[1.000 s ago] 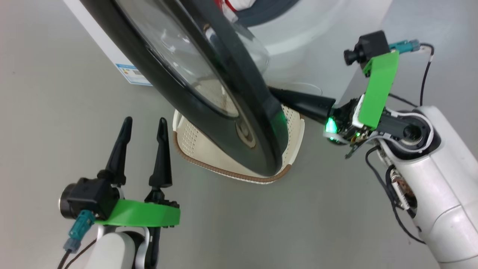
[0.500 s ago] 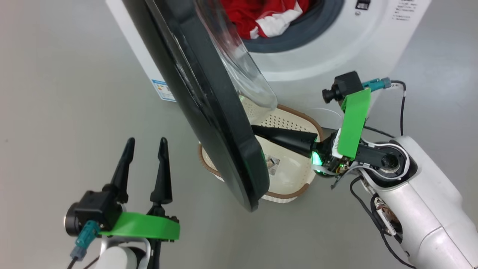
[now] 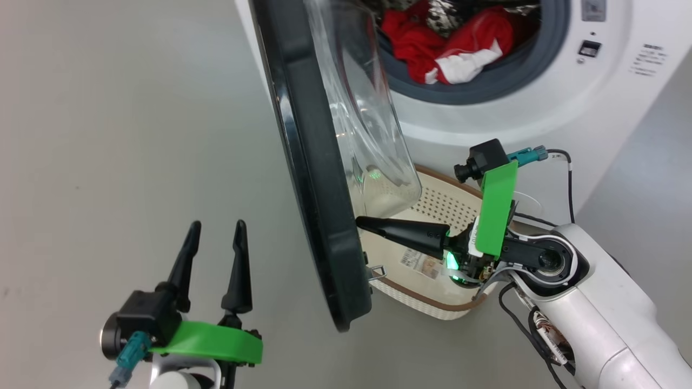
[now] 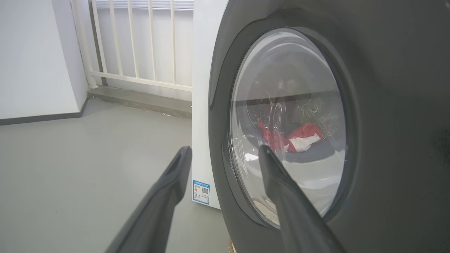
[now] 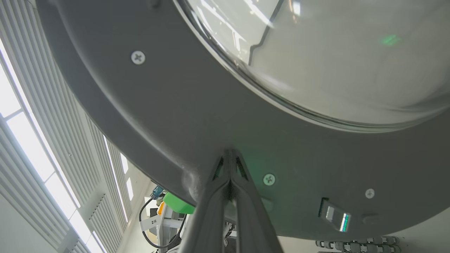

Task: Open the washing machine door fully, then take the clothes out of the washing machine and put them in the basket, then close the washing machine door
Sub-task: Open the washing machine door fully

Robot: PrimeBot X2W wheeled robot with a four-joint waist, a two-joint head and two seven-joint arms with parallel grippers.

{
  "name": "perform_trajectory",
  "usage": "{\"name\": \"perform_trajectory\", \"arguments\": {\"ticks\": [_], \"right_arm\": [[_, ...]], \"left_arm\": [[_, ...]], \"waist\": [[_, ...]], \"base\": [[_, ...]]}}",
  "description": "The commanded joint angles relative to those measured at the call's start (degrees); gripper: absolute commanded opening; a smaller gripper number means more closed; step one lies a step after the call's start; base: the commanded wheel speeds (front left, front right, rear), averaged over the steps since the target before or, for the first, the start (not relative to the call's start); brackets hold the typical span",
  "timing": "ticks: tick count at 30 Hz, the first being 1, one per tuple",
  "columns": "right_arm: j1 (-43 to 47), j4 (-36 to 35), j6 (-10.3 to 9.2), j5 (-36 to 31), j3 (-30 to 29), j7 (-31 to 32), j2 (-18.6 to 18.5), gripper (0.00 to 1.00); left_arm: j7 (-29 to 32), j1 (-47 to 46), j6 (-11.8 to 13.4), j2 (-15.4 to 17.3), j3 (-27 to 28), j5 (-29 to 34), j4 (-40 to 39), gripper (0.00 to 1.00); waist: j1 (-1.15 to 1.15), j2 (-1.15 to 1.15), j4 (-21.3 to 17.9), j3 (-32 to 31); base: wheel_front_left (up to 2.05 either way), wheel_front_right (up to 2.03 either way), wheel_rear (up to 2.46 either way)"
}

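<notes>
- The washing machine door [image 3: 313,189] stands swung out from the washing machine [image 3: 540,124] and is seen nearly edge-on from the head, its glass bowl bulging towards the drum.
- The right gripper [image 3: 361,222] is clenched with nothing between its fingers. Their joined tips meet the door's inner grey frame [image 5: 175,123], between the glass bowl and the outer edge.
- The left gripper [image 3: 217,227] hangs released and empty on the door's outer side, apart from the black rim, fingers pointing at the door [image 4: 386,105].
- The clothes [image 3: 443,48], red with white panels, lie in the drum against the grey rubber ring. They also show through the glass [image 4: 302,135].
- The basket [image 3: 448,205] sits on the grey floor [image 3: 108,135] just in front of the machine, under the right gripper. A sticker [image 3: 420,263] lies on its bottom, and no clothes are in it.
</notes>
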Motion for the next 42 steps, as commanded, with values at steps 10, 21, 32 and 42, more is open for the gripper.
{"name": "perform_trajectory", "arguments": {"ticks": [10,21,32,42], "right_arm": [[1.1,-0.6,0.30,0.9,2.2,-0.8,1.9,0.00],[0.4,1.2,0.30,-0.2,3.8,-1.6,2.0,0.00],[3.2,-1.2,0.30,-3.0,1.7,-6.8,-1.2,0.46],[7.3,-10.4,0.30,-14.3,0.0,-16.9,-6.1,1.00]], "left_arm": [[-0.3,1.0,-0.3,0.7,0.8,-0.5,0.0,1.00],[-0.3,2.2,0.1,0.9,1.8,-0.6,-0.9,1.00],[-0.3,2.8,-0.3,1.3,2.1,-1.0,-0.6,1.00],[-0.3,3.5,0.2,1.7,2.9,-1.0,-1.2,1.00]], "waist": [[0.00,0.00,7.7,-2.5],[0.00,0.00,8.3,-2.4],[0.00,0.00,7.2,-4.2],[0.00,0.00,4.7,-4.9]], "base": [[0.00,0.00,0.00],[0.00,0.00,0.00],[0.00,0.00,0.00],[0.00,0.00,0.00]]}}
